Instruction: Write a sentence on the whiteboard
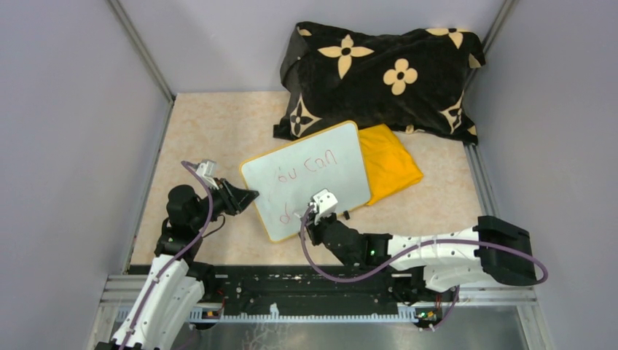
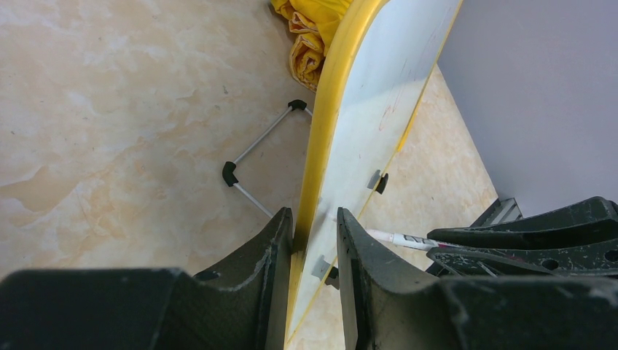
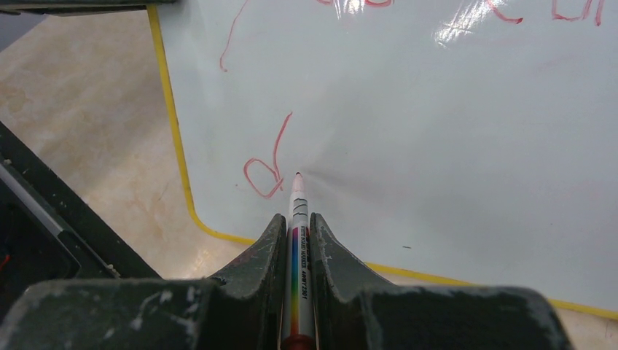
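Note:
The whiteboard (image 1: 321, 171), white with a yellow rim, lies tilted on the table centre. Red letters of the sentence (image 1: 306, 169) run along its top line, and a red "d" (image 3: 266, 164) starts a lower line. My left gripper (image 1: 251, 195) is part open around the board's left edge; the left wrist view shows its fingers (image 2: 273, 248) either side of the yellow rim (image 2: 324, 131). My right gripper (image 1: 310, 217) is shut on a white marker (image 3: 297, 219), whose tip touches the board (image 3: 408, 131) just right of the "d".
A folded yellow cloth (image 1: 390, 164) lies under the board's right side. A black pillow with tan flowers (image 1: 379, 76) sits at the back. A thin wire stand with black tips (image 2: 251, 157) lies under the board. Grey walls enclose the table.

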You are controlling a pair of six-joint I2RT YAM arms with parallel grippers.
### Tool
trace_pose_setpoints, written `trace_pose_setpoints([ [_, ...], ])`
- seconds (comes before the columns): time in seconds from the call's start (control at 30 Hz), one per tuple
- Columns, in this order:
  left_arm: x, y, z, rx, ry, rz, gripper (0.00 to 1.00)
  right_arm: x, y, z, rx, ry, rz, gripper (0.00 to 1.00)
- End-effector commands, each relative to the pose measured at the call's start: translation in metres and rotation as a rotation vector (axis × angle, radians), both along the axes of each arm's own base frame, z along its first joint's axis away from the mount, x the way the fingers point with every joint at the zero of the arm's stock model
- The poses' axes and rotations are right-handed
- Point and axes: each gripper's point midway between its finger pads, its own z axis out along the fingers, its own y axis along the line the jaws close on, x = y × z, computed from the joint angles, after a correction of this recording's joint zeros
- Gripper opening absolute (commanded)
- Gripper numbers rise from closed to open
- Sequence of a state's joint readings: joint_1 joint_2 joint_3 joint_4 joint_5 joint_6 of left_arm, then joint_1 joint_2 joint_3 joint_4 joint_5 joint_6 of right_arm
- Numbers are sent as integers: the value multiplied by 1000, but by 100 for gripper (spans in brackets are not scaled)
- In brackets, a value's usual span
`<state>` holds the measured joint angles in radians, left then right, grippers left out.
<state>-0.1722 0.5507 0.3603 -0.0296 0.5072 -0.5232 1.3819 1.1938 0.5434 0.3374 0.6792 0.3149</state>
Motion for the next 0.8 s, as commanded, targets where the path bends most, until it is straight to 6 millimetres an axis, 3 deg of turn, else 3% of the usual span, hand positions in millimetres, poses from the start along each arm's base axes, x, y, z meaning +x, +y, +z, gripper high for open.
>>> trace_pose_setpoints([
  [0.0,-1,-3,4,-6,-24,-21,35,8,9,20,78,-17,-17,0],
  [0.43,-1,-3,4,-6,-20,-23,35,9,8,3,39,13,-20,0],
  [0.77,-1,-3,3,-5,-19,-21,35,7,-7,-14,5,49,-48,0],
])
